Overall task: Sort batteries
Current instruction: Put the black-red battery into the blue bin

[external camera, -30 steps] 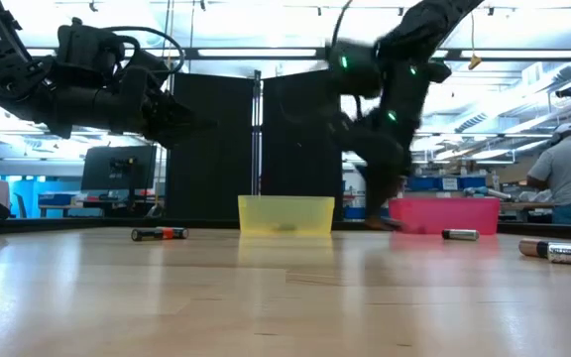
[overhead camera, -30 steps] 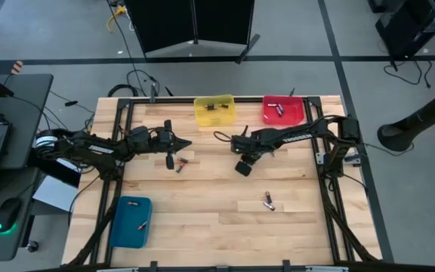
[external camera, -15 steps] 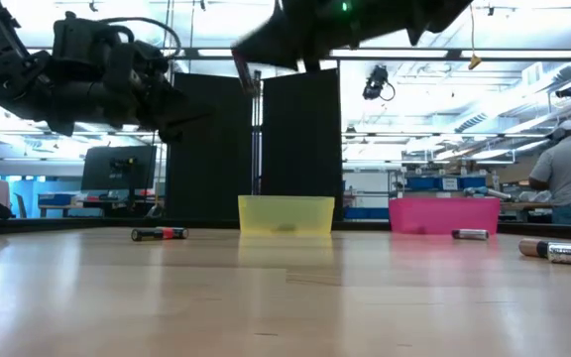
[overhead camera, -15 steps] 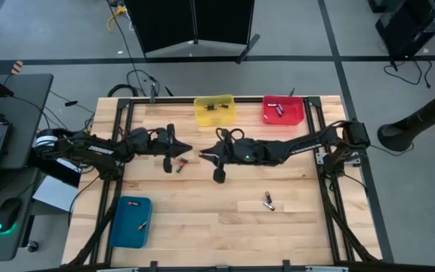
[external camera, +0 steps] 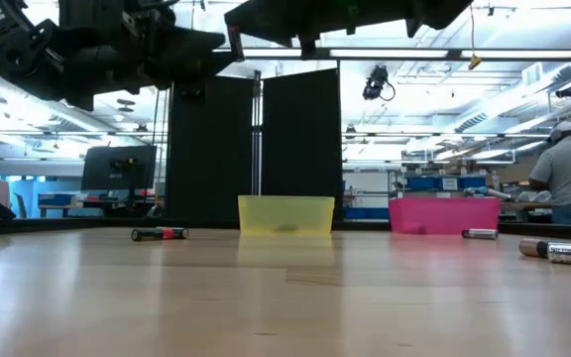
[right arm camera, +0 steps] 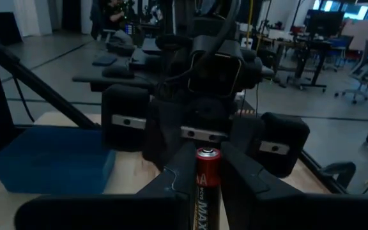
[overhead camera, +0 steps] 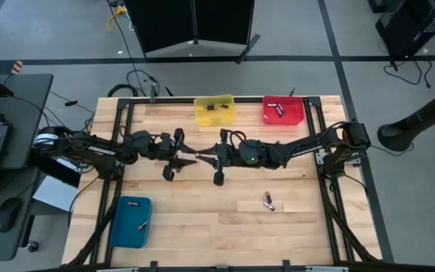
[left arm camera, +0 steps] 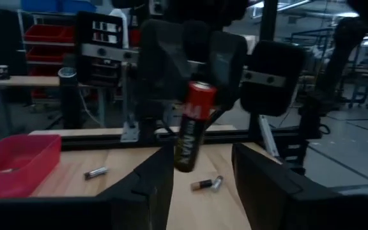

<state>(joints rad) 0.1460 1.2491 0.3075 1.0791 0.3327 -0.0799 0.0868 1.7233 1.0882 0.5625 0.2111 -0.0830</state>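
- The right gripper point(overhead camera: 202, 158) pinches a red-and-black battery point(right arm camera: 207, 177) lengthwise between its dark, flat-faced fingers point(right arm camera: 248, 185), high over the middle of the worktop point(overhead camera: 202, 219).
- The left gripper point(overhead camera: 195, 159) meets it tip to tip; its fingers point(left arm camera: 264, 176) stand spread on either side of that same cell point(left arm camera: 191, 125), with a gap showing on both sides.
- In the low view both arms hang well above the boards, leaving open air beneath them.
- One battery point(external camera: 159, 234), dark with an orange end, lies on the worktop near the yellow bin point(overhead camera: 214, 110); two more cells point(overhead camera: 268, 201) lie together toward the right front.
- Along the far edge stand the yellow bin and the red bin point(overhead camera: 283, 110), both holding cells; the blue bin point(overhead camera: 131, 221) sits at the left front corner with two cells inside.
- The worktop is pale planked wood, framed by black rails point(overhead camera: 331, 204); the bins are smooth, rectangular plastic.
- A person point(external camera: 570, 178) stands in the room beyond.
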